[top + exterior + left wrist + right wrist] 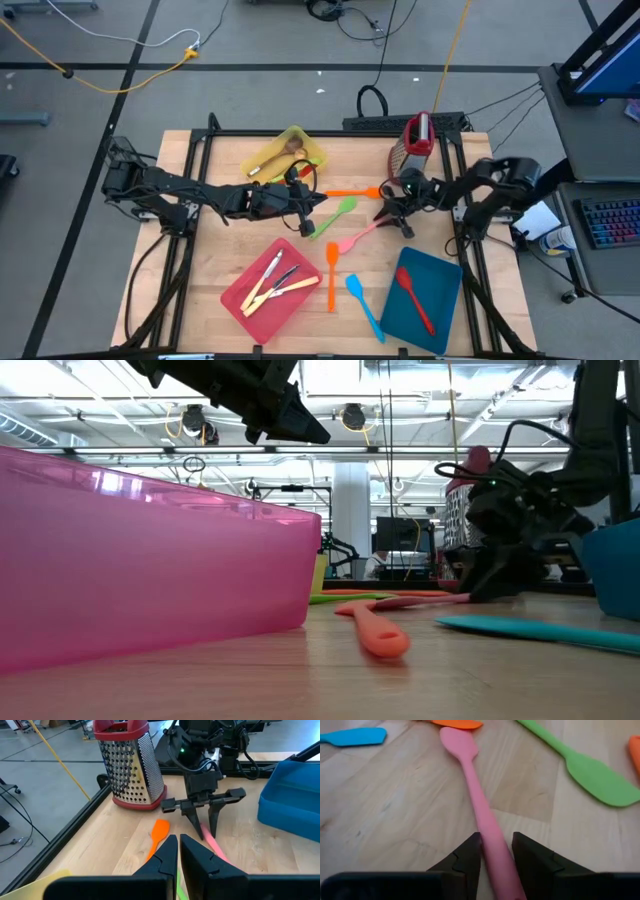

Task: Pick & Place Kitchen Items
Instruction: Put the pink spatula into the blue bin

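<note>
Wrist view only: right hand [496, 855] straddles pink spatula [480, 805].

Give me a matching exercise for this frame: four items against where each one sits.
Items:
1. pink spatula
2. red spatula
3. wooden spoons
4. grater

Places:
A. in the yellow tray
B. between the right claw fingers
C. in the blue tray
D. standing at the table's far edge

Pairs: 1-B, 2-C, 3-A, 4-D
</note>
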Available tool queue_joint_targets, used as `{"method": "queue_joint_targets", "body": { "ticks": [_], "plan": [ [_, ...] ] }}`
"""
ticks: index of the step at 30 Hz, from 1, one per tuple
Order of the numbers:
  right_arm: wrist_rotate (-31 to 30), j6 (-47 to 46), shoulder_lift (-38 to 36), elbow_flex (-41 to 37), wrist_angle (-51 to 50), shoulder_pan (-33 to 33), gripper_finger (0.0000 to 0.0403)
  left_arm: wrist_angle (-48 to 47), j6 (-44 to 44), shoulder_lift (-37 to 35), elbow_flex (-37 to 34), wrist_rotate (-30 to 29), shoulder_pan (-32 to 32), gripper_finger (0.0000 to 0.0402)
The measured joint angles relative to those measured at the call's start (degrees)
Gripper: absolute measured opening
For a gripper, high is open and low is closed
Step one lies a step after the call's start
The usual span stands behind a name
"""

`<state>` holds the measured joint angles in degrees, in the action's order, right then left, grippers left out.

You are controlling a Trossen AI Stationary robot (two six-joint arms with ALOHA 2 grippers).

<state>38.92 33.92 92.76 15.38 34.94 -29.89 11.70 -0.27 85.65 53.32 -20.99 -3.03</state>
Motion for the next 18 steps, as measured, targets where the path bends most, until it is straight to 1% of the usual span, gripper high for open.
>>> {"method": "queue_joint_targets", "body": {
  "ticks": [6,9,12,15,18],
  "plan": [
    [0.0,1.2,2.7,0.0,3.9,0.0,0.0044,0.0,0.0,0.0,0.0,0.0,0.0,0.0026],
    [-0.3,-1.0,2.2,0.0,5.2,0.0,0.0044,0.0,0.0,0.0,0.0,0.0,0.0,0.0026],
    [-1.7,-4.2,0.1,-0.1,6.2,0.1,0.0044,0.0,0.0,0.0,0.0,0.0,0.0,0.0026],
    [-4.4,-8.0,-3.4,-0.1,7.7,0.3,0.0045,0.0,0.0,0.0,0.0,0.0,0.0,0.0026],
    [-5.7,-11.8,-7.8,-0.1,8.2,1.5,0.0041,0.0,0.4,0.0,0.0,0.0,0.0,0.0026]
  ]
}}
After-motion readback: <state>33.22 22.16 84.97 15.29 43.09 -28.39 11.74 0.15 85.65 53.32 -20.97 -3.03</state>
